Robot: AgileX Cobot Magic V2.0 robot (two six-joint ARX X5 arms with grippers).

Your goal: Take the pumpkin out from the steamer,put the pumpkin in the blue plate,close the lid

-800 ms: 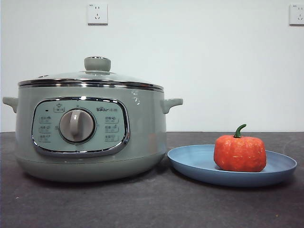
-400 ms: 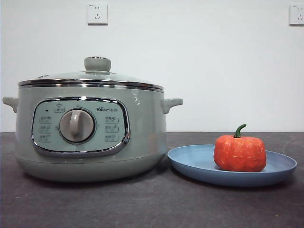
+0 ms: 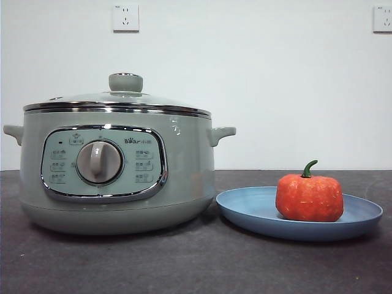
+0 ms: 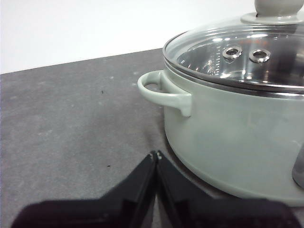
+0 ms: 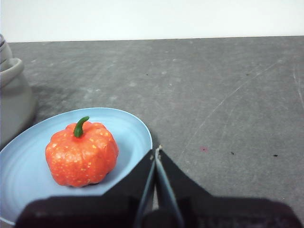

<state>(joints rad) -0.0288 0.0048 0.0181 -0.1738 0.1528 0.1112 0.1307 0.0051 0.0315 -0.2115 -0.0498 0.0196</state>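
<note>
We read the steamer (image 3: 116, 165) as the heaviest thing here: a rigid sage-green pot with a chrome rim, a chrome-framed panel and a grey dial. It fills the left half of the front view and stands on the dark table (image 3: 184, 263). If it had to be moved, its two side handles look like the sensible holds; the smooth wall would likely slip.

The lid (image 3: 116, 101) sits closed on the steamer, upper left of centre in the front view. It is glass ringed with chrome, so we judge it stiff, fairly heavy and breakable. Its green knob (image 3: 125, 82) is the one clear place to grip.

The plate (image 3: 299, 214) lies at lower right, just beside the steamer. It is light blue, shallow and matte, probably light and stiff, with only a thin raised rim to pinch.

The pumpkin (image 3: 309, 197) rests in the plate, towards its right side. It is squat, ribbed, orange-red with pale flecks and a curved green stem. We take it to be light and a little rough, best held across its sides, since the stem looks thin.

The left gripper (image 4: 155, 155) hangs low beside the steamer, fingers pressed together on nothing. The right gripper (image 5: 156, 151) sits near the plate's edge, fingers likewise pressed together and empty. By our judgement, every step looks done.
</note>
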